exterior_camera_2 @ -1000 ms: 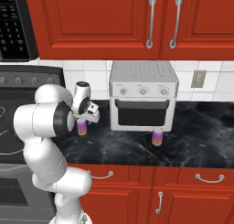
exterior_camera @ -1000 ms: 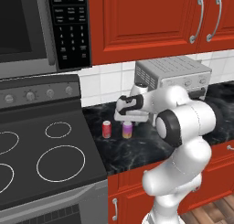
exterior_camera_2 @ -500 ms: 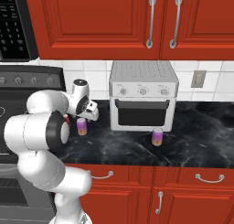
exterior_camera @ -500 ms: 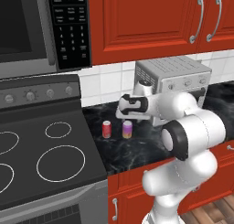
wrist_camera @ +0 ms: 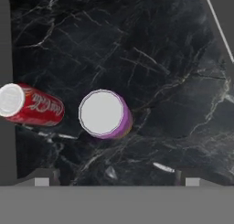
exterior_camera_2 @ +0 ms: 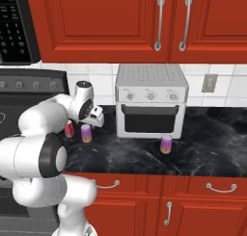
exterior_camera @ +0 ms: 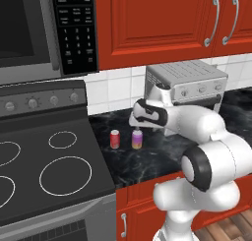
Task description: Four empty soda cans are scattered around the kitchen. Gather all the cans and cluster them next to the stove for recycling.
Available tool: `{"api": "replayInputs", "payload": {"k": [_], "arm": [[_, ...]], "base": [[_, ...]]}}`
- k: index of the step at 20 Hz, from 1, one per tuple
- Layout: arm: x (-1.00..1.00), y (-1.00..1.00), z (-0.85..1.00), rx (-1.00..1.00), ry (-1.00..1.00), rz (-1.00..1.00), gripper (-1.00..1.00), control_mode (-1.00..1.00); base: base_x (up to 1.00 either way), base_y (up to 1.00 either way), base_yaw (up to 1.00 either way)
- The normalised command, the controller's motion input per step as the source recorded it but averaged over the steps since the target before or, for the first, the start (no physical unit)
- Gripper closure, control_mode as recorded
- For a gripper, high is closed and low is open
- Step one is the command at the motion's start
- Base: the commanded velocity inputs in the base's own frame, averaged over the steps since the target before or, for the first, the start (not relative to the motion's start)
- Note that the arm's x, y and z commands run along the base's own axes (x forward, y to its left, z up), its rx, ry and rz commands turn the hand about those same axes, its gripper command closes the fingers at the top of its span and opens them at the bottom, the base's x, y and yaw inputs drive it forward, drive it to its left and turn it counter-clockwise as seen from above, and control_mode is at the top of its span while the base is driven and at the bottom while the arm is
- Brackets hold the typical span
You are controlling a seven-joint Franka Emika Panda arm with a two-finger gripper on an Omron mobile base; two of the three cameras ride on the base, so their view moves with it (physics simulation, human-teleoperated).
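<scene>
Two soda cans stand side by side on the black counter just right of the stove [exterior_camera: 54, 171]: a red can [exterior_camera: 114, 139] nearer the cooktop and a purple-pink can [exterior_camera: 137, 138] with an orange base. My gripper [exterior_camera: 134, 124] hangs open just behind and to the right of the purple-pink can [wrist_camera: 104, 113], whose silvery top shows from above. The red can [wrist_camera: 29, 104] lies off to one side of that view. The fingertips [wrist_camera: 41, 180] stand wide apart with nothing between them. A second purple-pink can [exterior_camera_2: 166, 144] stands in front of the toaster oven. From the right I see the gripper [exterior_camera_2: 90, 122] behind the pair [exterior_camera_2: 86, 133].
A silver toaster oven [exterior_camera_2: 151, 101] sits against the tile backsplash, close to the right of my hand. The black microwave [exterior_camera: 44, 31] hangs over the stove, with red cabinets to its right. My elbow [exterior_camera: 209, 161] bulges out past the counter's front edge.
The hand has drifted off the purple-pink can. My elbow has swung down and outward, toward the cameras. The cans have not moved.
</scene>
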Motion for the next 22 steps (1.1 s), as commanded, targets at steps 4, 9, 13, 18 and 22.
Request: {"api": "replayInputs", "payload": {"k": [4,9,13,18,22], "arm": [[-0.31,-0.23,0.20,0.00,0.00,0.00,-1.00,-1.00],[-0.34,-0.28,0.13,0.00,0.02,0.00,-1.00,-1.00],[-0.35,-0.34,0.07,0.00,0.00,0.00,-1.00,-1.00],[-0.35,-0.38,0.03,-0.05,-0.01,0.05,-1.00,-1.00],[-0.21,-0.35,0.07,-0.05,0.00,0.01,-1.00,-1.00]], "base": [[0.00,0.00,0.00],[0.00,0.00,0.00],[0.00,0.00,0.00],[0.00,0.00,0.00],[0.00,0.00,0.00]]}}
